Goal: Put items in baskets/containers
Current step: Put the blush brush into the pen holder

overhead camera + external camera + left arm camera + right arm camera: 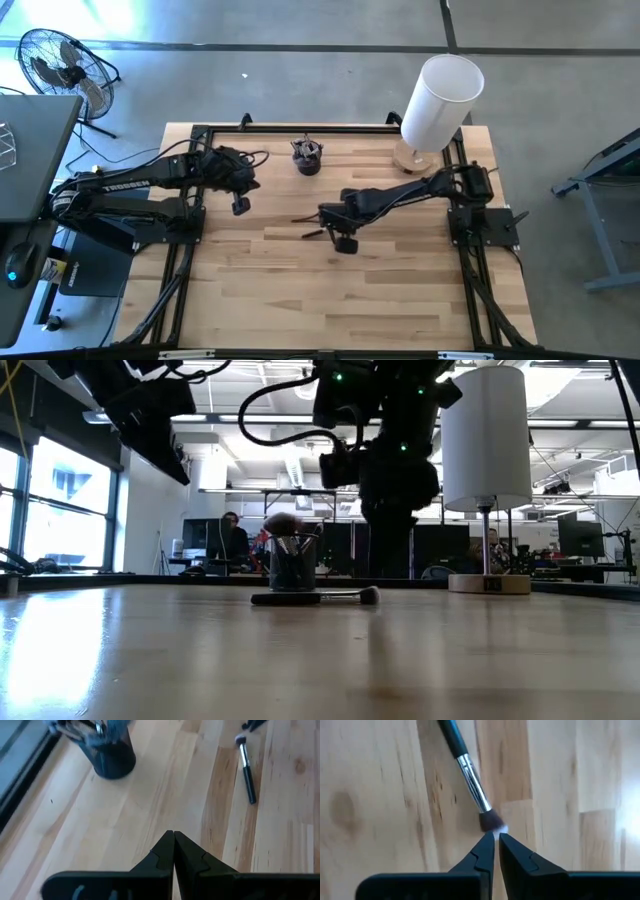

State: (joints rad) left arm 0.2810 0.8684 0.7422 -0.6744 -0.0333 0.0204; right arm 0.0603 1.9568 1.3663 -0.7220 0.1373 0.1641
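A black mesh cup [307,157] stands at the table's far middle with several brushes in it, one with a reddish head [283,523]; it also shows in the left wrist view [114,755]. One dark-handled brush [305,218] lies flat on the table in front of the cup [315,598], silver ferrule and pale-tipped bristles toward the table's right. My right gripper [496,837] is shut, low over the table, its fingertips right at the brush's bristle tip [491,821]. My left gripper [173,836] is shut and empty, left of the cup [240,205]. My right gripper's shut fingertips stand right at the lying brush's bristle end [491,821], coming from the table's right and slanting down. I cannot tell whether they touch the bristles. The brush lies flat on the table.
A tall white cylinder [440,100] on a round wooden base [412,158] stands at the far right corner. Black frame rails run along the table's left [190,230] and right sides. People sit in the room beyond the table [232,540].
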